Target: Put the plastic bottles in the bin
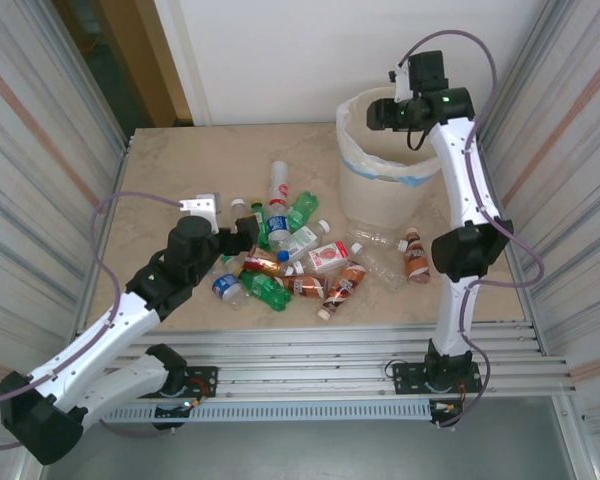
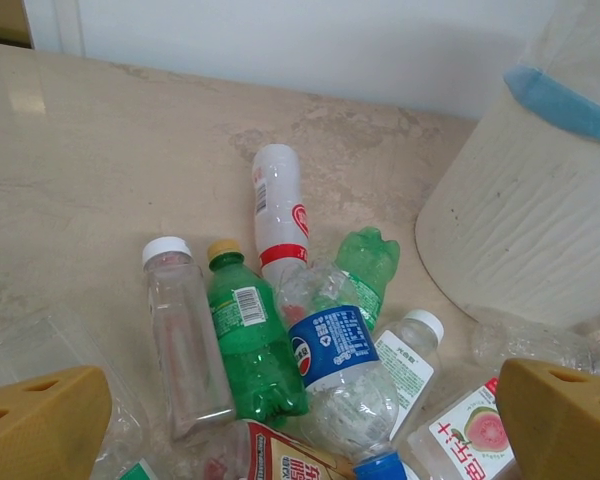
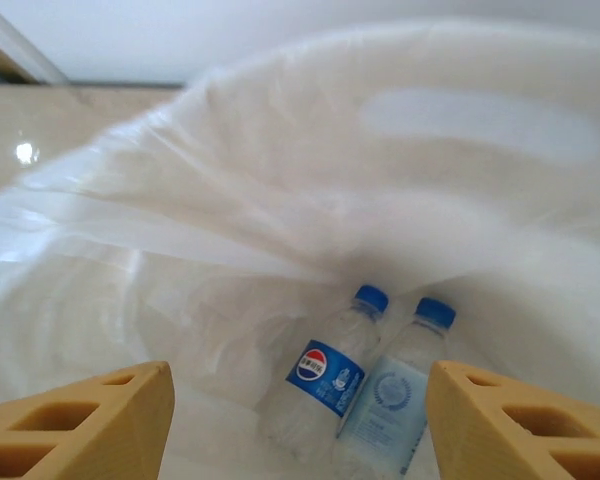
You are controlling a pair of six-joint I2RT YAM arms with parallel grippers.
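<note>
Right wrist view: right gripper (image 3: 298,405) parted, empty, over two bottles (image 3: 325,375) in the bin (image 3: 280,180); left gripper (image 2: 300,425) wide above crowded bottle pile (image 2: 252,345).

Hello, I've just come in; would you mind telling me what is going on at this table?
Two robot arms are clearing plastic bottles into the bin. The right gripper hangs open above the bin, holding nothing, and two blue-capped bottles lie at the bottom of its liner bag. The left gripper hovers open over the pile of bottles on the table, gripping none yet. Many bottles are not yet binned.
</note>
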